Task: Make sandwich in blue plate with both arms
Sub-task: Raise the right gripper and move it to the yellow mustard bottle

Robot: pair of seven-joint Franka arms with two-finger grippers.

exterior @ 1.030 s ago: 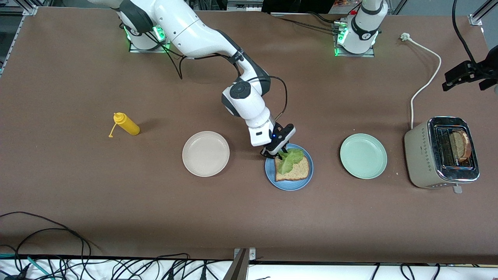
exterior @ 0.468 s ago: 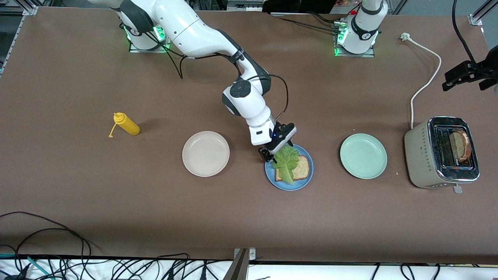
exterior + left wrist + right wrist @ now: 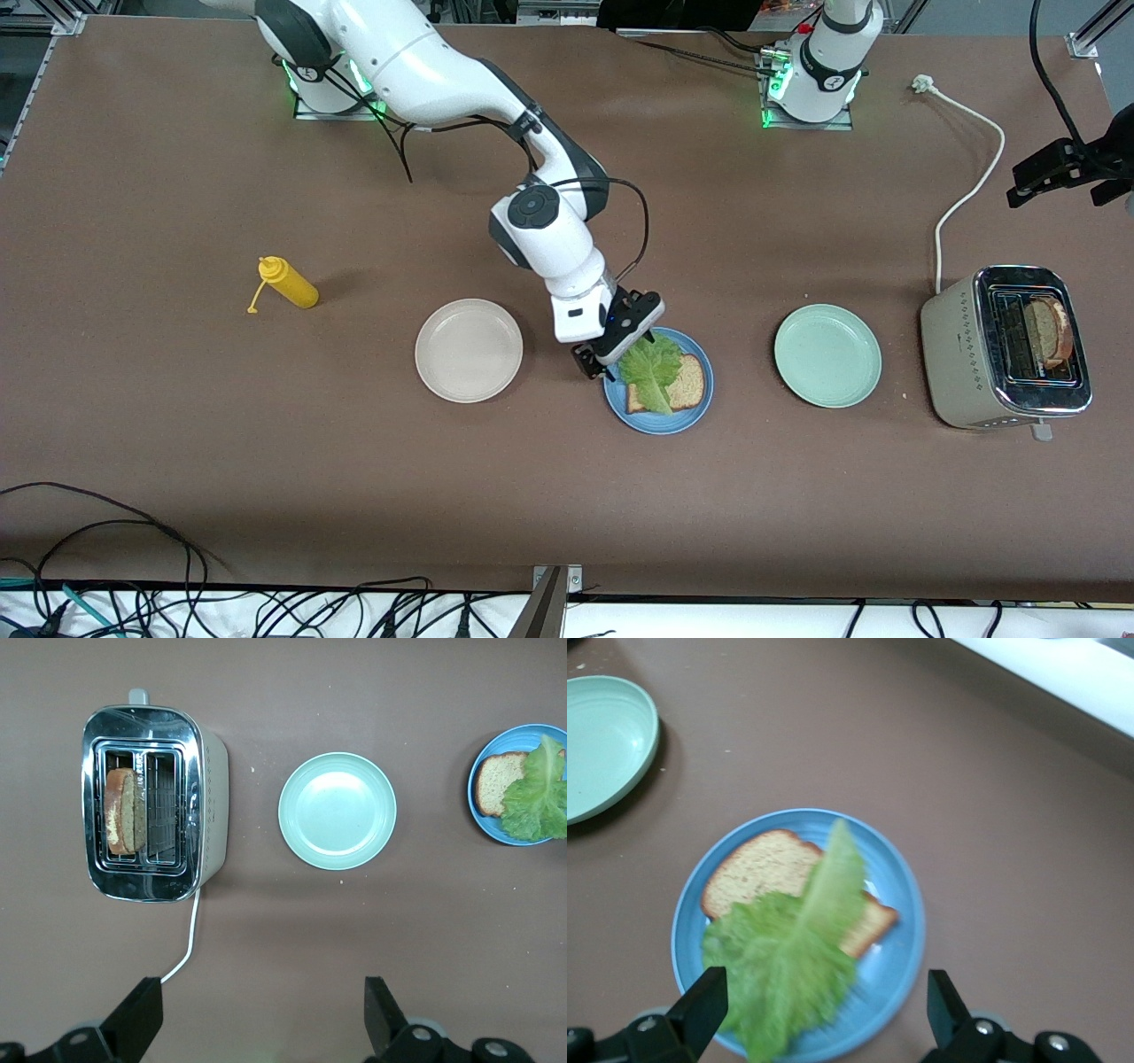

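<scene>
The blue plate (image 3: 660, 424) holds one brown bread slice (image 3: 689, 387) with a ruffled green lettuce leaf (image 3: 651, 372) lying loose across it. My right gripper (image 3: 614, 353) hangs open just over the plate's rim on the side toward the beige plate. In the right wrist view its fingers (image 3: 700, 1010) straddle the lettuce (image 3: 788, 957) and the plate (image 3: 908, 904) without touching them. A second bread slice (image 3: 1051, 332) stands in the toaster (image 3: 970, 354). My left gripper (image 3: 261, 1019) is open over bare table beside the toaster cord and is at the right edge of the front view.
A beige plate (image 3: 469, 350) and a mint-green plate (image 3: 827, 355) flank the blue one. A yellow squeeze bottle (image 3: 288, 283) lies toward the right arm's end. The white cord (image 3: 970, 177) runs from the toaster. Loose cables line the table edge nearest the camera.
My right gripper has opened and let go of the lettuce, which now rests on the bread. The gripper has lifted and drawn back toward the beige plate. The left arm has not moved.
</scene>
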